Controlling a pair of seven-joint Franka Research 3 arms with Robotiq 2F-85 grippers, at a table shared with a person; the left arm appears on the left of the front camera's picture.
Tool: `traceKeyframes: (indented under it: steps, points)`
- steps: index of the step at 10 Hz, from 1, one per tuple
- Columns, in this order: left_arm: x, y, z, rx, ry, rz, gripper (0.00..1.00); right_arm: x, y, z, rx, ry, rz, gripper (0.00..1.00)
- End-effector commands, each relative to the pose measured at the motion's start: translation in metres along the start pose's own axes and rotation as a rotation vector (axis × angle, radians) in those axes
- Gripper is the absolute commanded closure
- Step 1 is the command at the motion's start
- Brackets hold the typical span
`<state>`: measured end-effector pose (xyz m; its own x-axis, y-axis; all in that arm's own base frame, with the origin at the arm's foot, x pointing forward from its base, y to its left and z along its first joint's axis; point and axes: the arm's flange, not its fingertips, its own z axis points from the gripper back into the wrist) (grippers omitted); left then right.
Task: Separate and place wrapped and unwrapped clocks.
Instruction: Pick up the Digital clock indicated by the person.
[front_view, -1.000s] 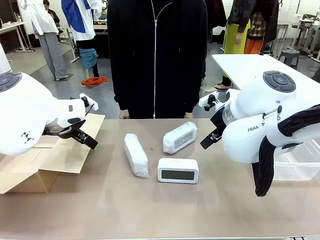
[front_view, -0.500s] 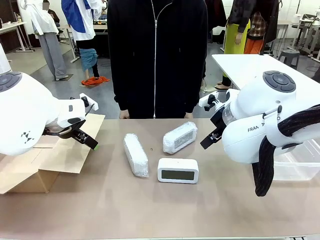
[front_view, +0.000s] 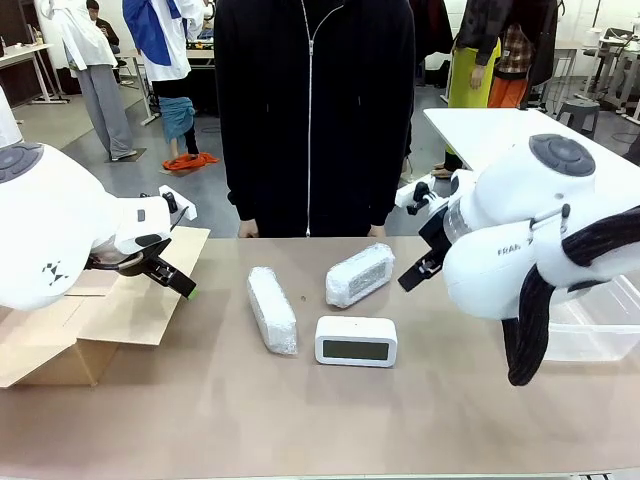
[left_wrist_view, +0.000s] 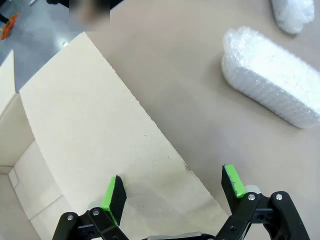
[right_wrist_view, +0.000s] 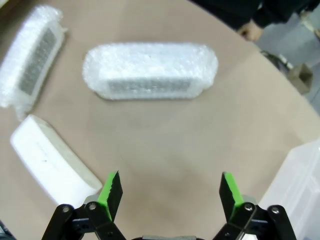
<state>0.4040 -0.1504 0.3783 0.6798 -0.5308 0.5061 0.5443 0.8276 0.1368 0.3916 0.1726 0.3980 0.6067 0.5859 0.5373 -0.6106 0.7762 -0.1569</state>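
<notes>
Nearest my side of the bench (front_view: 300, 430), about midway between its left and right edges, the bare white rounded-rectangle digital clock (front_view: 356, 341) stands on its long side with its dark grey screen facing me. Just left of it and a little farther in lies the first oblong bundle in whitish bubble wrap (front_view: 272, 309), its length running from near to far. The second oblong bubble-wrapped bundle (front_view: 359, 274) lies beyond the clock at a slant. All three are close together but none touches another.

My left end effector (left_wrist_view: 175, 186) hangs released, its green-padded fingers wide apart with nothing between them. It is over the flap of the open brown cardboard box (front_view: 110, 310) at the bench's left edge, and the first bundle lies ahead of its fingers, clear of them. My right end effector (right_wrist_view: 170, 187) is likewise released and empty, above bare bench toward the right edge. The second bundle lies crosswise ahead of it, and the bare clock is off to one side of its fingers. A clear plastic bin (front_view: 600, 335) sits at the right edge, partly behind my right arm.

At the far edge a person in a black zipped jacket (front_view: 314, 120) stands facing me.
</notes>
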Motion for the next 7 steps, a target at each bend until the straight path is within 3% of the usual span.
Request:
traceKeyframes:
  steps: [1,3,7]
  points:
    - [0.010,0.009,0.043,-0.052,-0.020,0.004,0.00,0.003,-0.024,0.062,0.098,-0.016,0.066,0.00]
    - [0.010,0.011,0.087,-0.080,0.018,-0.027,0.00,-0.002,-0.032,0.106,0.174,-0.037,0.145,0.00]
    - [-0.016,0.003,0.160,-0.291,-0.007,-0.147,0.00,-0.038,-0.024,0.157,0.289,-0.197,0.249,0.00]
